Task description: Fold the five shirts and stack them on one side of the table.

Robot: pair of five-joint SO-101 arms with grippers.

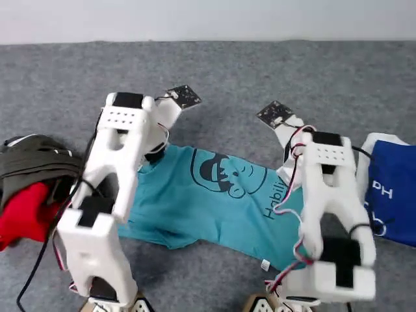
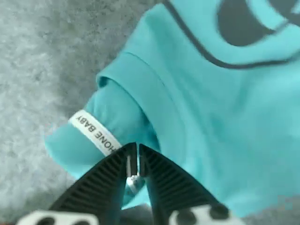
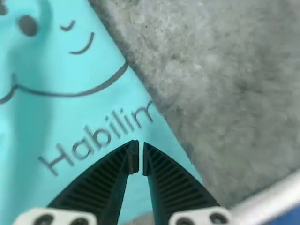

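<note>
— Left wrist view first: how do the jaws stand?
— The left gripper (image 2: 134, 149) is closed down to a thin slit. Its tips sit on the teal shirt (image 2: 211, 117) at the neck, just beside the white label (image 2: 93, 132). I cannot tell whether any cloth is nipped in that slit.
— And the other one?
— Much the same. The right gripper (image 3: 138, 145) shows only a hairline gap, and its tips rest on the teal shirt near the edge, by the lettering (image 3: 96, 140). Grey table (image 3: 225, 84) lies right beside that edge. Again I cannot say if it has hold of the cloth.
— Where is that shirt?
— Folded in half lengthwise in the middle of the table, between the 2 arms, printed side up.
— How many shirts can you count?
— 4 for sure. That is 1 teal shirt, then 1 red shirt (image 1: 23, 211) and 1 dark shirt (image 1: 32, 162) bunched together at one side, and 1 blue shirt (image 1: 393, 195) at the other. A bit of white cloth (image 1: 380, 138) peeks out by the blue one, but I cannot tell what it is.
</note>
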